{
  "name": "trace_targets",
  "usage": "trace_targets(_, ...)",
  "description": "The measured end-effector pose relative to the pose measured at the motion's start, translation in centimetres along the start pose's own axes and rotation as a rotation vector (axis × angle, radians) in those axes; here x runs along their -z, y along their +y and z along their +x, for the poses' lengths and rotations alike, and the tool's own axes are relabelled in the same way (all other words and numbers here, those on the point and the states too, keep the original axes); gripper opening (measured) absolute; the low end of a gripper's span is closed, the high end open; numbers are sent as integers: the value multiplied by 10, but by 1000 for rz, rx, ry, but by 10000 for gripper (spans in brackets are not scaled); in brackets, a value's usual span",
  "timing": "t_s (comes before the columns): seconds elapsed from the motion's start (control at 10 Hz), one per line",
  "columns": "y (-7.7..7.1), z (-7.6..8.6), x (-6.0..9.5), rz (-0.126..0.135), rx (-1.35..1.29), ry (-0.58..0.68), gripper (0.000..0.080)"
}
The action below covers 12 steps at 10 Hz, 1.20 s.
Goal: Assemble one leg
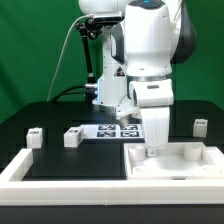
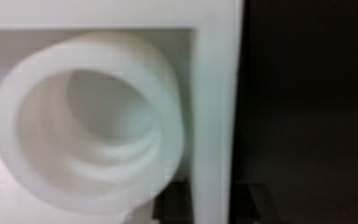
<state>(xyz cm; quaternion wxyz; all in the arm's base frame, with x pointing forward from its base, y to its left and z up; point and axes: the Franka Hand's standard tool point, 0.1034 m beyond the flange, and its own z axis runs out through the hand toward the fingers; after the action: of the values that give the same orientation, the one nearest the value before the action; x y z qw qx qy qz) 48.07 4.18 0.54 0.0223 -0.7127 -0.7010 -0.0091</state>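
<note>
The large white tray-like part [image 1: 190,160] lies at the front on the exterior view's right. My gripper [image 1: 152,147] reaches down onto its far left corner. In the wrist view the two dark fingers [image 2: 172,205] stand on either side of the part's thin upright rim [image 2: 217,90], so the gripper [image 2: 211,202] is shut on it. A round socket [image 2: 87,110] sits just beside the rim. Three small white legs stand untouched: two on the exterior view's left [image 1: 35,135] [image 1: 72,137] and one on the right [image 1: 201,127].
The marker board [image 1: 112,130] lies flat on the black table behind the tray-like part. A thick white frame [image 1: 50,185] borders the table's front and left side, with the tray-like part close to its front bar.
</note>
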Motion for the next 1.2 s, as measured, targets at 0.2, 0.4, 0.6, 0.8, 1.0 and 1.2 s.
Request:
trace_targets(0.2,1,0,0,-1,-11,0,58)
trace_targets(0.4,1,0,0,-1,-16,0,58)
trace_targets(0.6,0,-1,0,0,-17,0,278)
trace_targets(0.8,0,-1,0,0,-18,0,459)
trace_targets(1.0,0,-1,0,0,-18,0,610)
trace_targets(1.2,0,-2,0,0,-18,0,637)
